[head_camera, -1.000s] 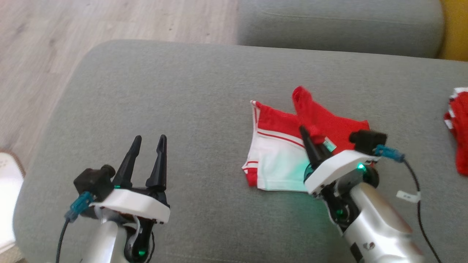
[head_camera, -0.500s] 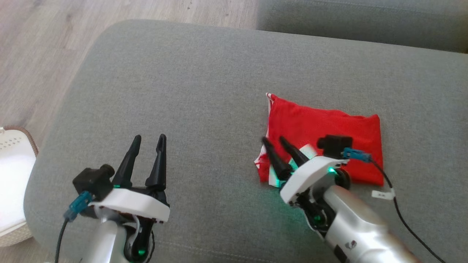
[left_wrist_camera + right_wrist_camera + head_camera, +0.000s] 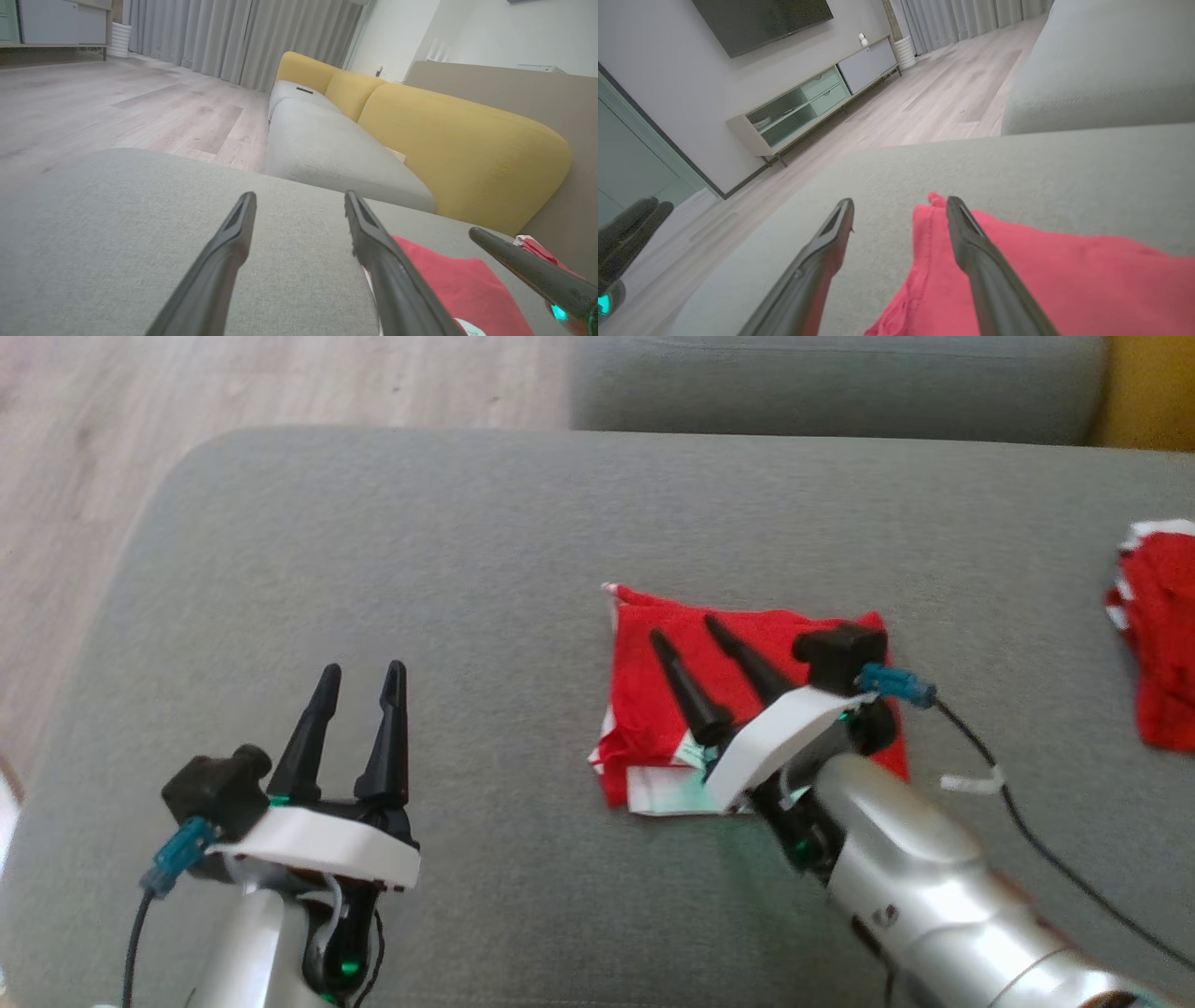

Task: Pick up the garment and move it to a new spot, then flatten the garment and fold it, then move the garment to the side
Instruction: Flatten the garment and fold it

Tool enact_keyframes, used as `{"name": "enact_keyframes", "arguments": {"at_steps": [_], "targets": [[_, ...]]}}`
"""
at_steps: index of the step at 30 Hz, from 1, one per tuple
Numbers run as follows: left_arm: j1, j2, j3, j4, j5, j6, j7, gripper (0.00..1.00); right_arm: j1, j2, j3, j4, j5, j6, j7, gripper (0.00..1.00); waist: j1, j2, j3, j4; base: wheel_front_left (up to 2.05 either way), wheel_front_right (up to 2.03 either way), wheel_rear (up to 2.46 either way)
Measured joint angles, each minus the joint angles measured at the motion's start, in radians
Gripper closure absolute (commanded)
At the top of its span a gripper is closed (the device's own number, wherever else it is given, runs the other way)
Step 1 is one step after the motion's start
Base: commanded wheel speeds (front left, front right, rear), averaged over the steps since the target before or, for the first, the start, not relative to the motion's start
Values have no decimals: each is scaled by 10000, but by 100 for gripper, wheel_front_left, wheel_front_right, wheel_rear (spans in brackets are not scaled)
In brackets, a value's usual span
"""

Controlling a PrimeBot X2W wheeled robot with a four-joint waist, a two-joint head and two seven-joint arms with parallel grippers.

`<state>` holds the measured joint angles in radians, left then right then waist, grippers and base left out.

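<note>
Gaping wide, the right claw (image 3: 684,628) hangs empty over the garment (image 3: 642,709).

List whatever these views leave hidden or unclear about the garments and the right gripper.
1. Folded garment: head view, its near right corner lies under the right gripper and forearm.
2. Contact: whether its open fingers touch the cloth cannot be told from above.
3. Second red garment: head view, cut off by the right edge.
4. Left wrist view: the folded garment's near part runs off the bottom edge.

Cushion (image 3: 373,551) left of the garment (image 3: 644,691) lies bare; another red cloth (image 3: 1162,663) sits well right.
</note>
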<state>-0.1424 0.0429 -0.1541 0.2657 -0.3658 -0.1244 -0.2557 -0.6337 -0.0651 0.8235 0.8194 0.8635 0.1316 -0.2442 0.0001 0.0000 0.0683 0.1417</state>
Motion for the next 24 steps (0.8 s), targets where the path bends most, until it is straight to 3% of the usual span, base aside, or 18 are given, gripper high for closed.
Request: {"name": "enact_keyframes", "arguments": {"at_steps": [3,10,17,24], "targets": [[0,-2,52,-123,0,0,0,0,-84,-121,-920,15,-1221,0,-35,0,0,0,-79,-341,0,0,0],[-1,-2,82,-347,-92,8,-2,0,687,-1104,-3952,-1358,-4151,0,-40,0,0,0,-192,-1011,0,0,0],[1,-4,63,-414,-96,12,0,0,2685,-855,-6403,-2851,-5931,0,-59,0,-1,0,-206,-1437,0,0,0],[128,-6,-31,-468,-13,25,0,0,3786,-171,-7612,-4186,-7091,0,-69,0,0,0,-186,-1749,0,0,0]]}}
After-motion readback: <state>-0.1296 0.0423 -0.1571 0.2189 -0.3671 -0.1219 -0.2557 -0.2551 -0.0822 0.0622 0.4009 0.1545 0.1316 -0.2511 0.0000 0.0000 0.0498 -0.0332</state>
